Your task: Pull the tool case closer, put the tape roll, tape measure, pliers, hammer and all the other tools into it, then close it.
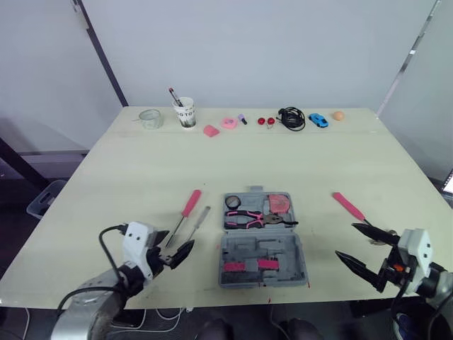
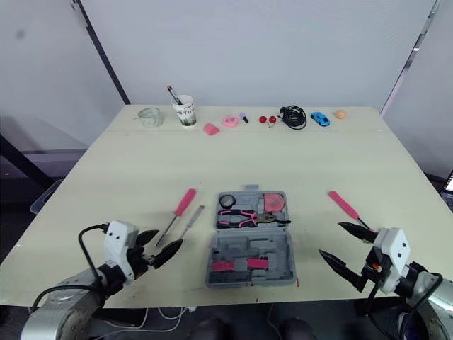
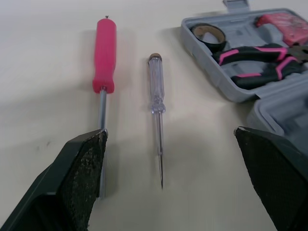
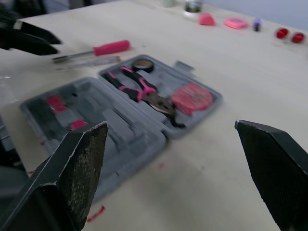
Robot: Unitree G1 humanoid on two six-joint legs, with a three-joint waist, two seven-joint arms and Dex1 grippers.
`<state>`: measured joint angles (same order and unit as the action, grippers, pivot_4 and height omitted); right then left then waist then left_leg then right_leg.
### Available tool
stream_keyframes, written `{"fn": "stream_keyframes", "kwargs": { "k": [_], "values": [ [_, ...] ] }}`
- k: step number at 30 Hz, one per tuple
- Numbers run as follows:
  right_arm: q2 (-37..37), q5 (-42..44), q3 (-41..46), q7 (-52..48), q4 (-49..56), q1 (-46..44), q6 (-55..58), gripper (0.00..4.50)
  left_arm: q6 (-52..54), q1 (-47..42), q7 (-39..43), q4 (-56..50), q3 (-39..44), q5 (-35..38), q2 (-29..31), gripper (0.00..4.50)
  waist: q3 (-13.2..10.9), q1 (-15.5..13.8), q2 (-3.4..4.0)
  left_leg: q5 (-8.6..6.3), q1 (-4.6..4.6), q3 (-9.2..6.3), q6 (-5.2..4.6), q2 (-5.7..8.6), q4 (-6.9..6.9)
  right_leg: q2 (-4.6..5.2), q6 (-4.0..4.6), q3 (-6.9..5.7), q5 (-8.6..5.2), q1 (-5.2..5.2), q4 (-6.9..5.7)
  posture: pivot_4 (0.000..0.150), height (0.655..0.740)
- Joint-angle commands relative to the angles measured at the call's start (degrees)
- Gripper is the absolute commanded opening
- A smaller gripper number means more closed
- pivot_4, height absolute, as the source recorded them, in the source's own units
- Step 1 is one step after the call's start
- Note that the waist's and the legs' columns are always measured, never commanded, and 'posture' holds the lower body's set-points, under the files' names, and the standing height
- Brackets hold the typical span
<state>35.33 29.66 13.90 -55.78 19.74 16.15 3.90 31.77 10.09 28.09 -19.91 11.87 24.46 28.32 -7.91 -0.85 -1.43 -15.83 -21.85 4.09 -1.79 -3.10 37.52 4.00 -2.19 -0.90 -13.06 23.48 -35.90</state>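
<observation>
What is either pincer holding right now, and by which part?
Nothing. The left pincer is open near the pink screwdriver; the right pincer is open beside the tool case. Both are empty.

Left arm [image 1: 88,312] low at near left, forearm angled inward. Left gripper [image 1: 177,248] points forward and to the right, jaws spread wide; fingers [image 3: 82,173] show rough black pads. Black cable [image 1: 105,244] loops off the white left wrist housing [image 1: 138,239].

Right arm [image 1: 439,283] low at near right. Right gripper [image 1: 347,241] points leftward, jaws spread wide, fingers [image 4: 72,173] well apart.
</observation>
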Motion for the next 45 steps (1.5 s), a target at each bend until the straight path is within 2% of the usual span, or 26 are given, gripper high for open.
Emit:
{"fn": "stream_keyframes", "kwargs": {
  "k": [1,9,14,17,19,22,24,25,26,28,35,40,45],
  "values": [
    [0.7,0.5,-0.4,0.0,1.7,-2.5,0.3,4.45,1.0,-3.4,-3.5,0.6,-2.0,-2.1,-1.5,4.5,0.0,0.0,-0.02,0.0,0.0,0.0,0.0,0.01,0.0,0.0,0.0,0.0,0.0,-0.01,0.0,0.15,0.74],
    [0.1,-0.2,-2.1,0.3,1.2,-5.0,0.3,4.45,1.5,-11.1,-5.7,8.5,-7.8,-6.6,-4.9,4.5,0.0,0.0,-0.05,0.0,-0.05,0.01,0.0,0.09,0.0,-0.05,0.02,0.02,0.01,-0.02,0.0,0.15,0.74],
    [0.4,1.2,-2.6,-0.5,2.7,-5.2,1.1,4.45,0.8,-13.4,-6.7,12.5,-8.7,-8.9,-5.7,4.5,0.0,0.2,-0.07,0.0,0.0,0.0,0.0,0.09,0.0,-0.07,0.01,0.05,0.02,-0.04,-0.02,0.15,0.74],
    [0.9,1.2,-3.0,-1.4,3.1,-4.9,1.3,4.5,1.3,-13.5,-7.5,13.3,-8.9,-9.8,-6.1,3.65,0.0,0.1,-0.07,0.0,-0.01,0.0,0.0,0.09,0.0,-0.08,0.01,0.04,0.02,-0.04,-0.03,0.15,0.74],
    [1.1,1.4,-3.1,-1.9,3.2,-4.8,1.5,4.5,1.1,-13.4,-7.8,13.4,-8.9,-10.4,-6.3,2.82,0.0,0.1,-0.07,0.0,-0.01,-0.01,0.0,0.09,0.0,-0.08,0.0,0.05,0.02,-0.05,-0.03,0.15,0.74],
    [1.0,1.4,-3.2,-2.2,3.2,-4.8,1.7,4.5,0.6,-13.6,-7.9,13.9,-8.8,-10.7,-6.7,1.31,0.1,0.0,-0.09,0.0,-0.01,-0.01,0.0,0.09,0.0,-0.06,0.0,0.07,0.03,-0.05,-0.03,0.15,0.74],
    [1.0,1.7,-3.3,-2.5,3.3,-5.0,2.0,4.5,0.2,-13.6,-7.9,14.1,-8.9,-11.0,-7.0,0.76,0.1,0.0,-0.09,0.0,-0.01,-0.01,0.0,0.1,0.02,-0.06,-0.01,0.07,0.03,-0.05,-0.03,0.15,0.74],
    [1.1,1.9,-3.4,-2.8,3.4,-5.0,2.2,4.5,0.0,-13.5,-7.9,14.2,-9.1,-11.2,-7.2,0.21,0.1,0.0,-0.09,0.01,-0.01,-0.01,0.0,0.1,0.02,-0.06,-0.02,0.07,0.04,-0.06,-0.03,0.15,0.74],
    [1.2,1.9,-3.5,-3.3,3.3,-5.1,2.2,4.5,-0.2,-13.2,-7.8,13.9,-9.2,-11.4,-7.3,0.1,0.1,0.0,-0.09,0.01,0.0,-0.01,0.0,0.1,0.02,-0.06,-0.02,0.07,0.04,-0.06,-0.04,0.15,0.74],
    [1.5,2.0,-3.7,-4.0,3.2,-5.1,2.2,4.5,-0.4,-12.2,-7.8,13.0,-9.1,-11.4,-7.4,0.1,0.1,0.0,-0.08,0.01,0.0,-0.01,0.0,0.1,0.02,-0.06,-0.02,0.06,0.04,-0.06,-0.04,0.15,0.74],
    [3.7,3.3,-5.0,-10.0,2.8,-5.2,1.8,4.5,0.5,-0.8,-9.4,0.0,-5.4,-10.4,-7.5,0.1,0.1,0.1,-0.09,0.0,0.03,0.01,0.0,0.06,0.02,-0.06,-0.02,0.14,0.04,-0.05,-0.03,0.15,0.74],
    [4.0,2.5,-6.3,-11.6,0.9,-7.8,1.2,4.5,2.5,7.0,-13.1,-7.8,-3.3,-9.7,-10.8,0.1,0.1,0.1,-0.11,0.0,0.05,0.0,0.0,0.02,0.05,-0.05,-0.01,0.13,0.04,-0.05,-0.05,0.15,0.74],
    [3.7,1.2,-8.4,-12.6,-0.7,-10.3,0.6,4.5,3.3,9.6,-15.6,-9.0,-2.5,-10.0,-13.9,0.1,0.1,0.0,-0.1,0.0,0.0,-0.07,0.0,0.03,0.3,-0.07,-0.03,0.09,0.04,-0.05,-0.1,0.15,0.74]
  ]
}}
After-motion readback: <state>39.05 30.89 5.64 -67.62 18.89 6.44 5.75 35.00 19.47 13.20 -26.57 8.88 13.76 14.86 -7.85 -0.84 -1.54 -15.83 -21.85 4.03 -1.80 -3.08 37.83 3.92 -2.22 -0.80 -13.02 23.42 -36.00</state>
